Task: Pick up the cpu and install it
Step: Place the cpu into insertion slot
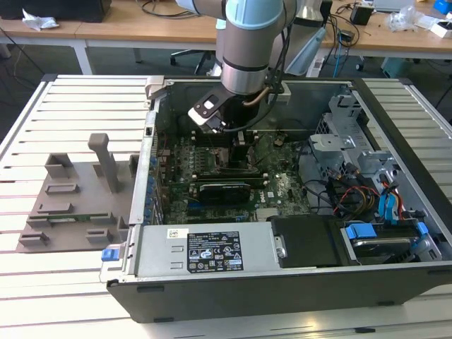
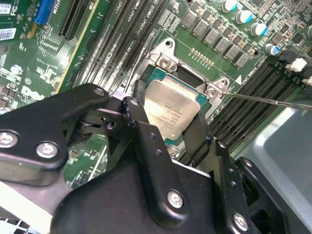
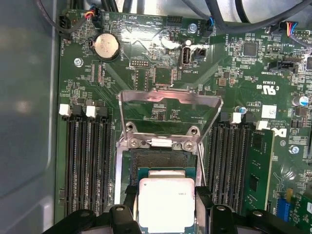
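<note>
The cpu (image 3: 165, 202) is a flat square chip with a silver-grey top (image 2: 169, 111). It sits between the black fingers (image 3: 127, 199) of my gripper (image 3: 165, 204), which is shut on its two opposite sides. The chip hangs low over the open motherboard socket (image 3: 158, 158), partly covering it, and the socket's far strip of contacts is still exposed. The socket's metal load plate (image 3: 170, 97) is hinged up and back. In the exterior view the arm reaches down into the open computer case, with the gripper (image 1: 239, 150) just above the board.
Memory slots (image 3: 87, 161) run along both sides of the socket, and a thin metal lever (image 2: 273, 100) sticks out beside it. A black card (image 1: 222, 189), cables and drive bays (image 1: 374, 191) crowd the case. A grey fixture tray (image 1: 74, 194) lies on the table at the exterior view's left.
</note>
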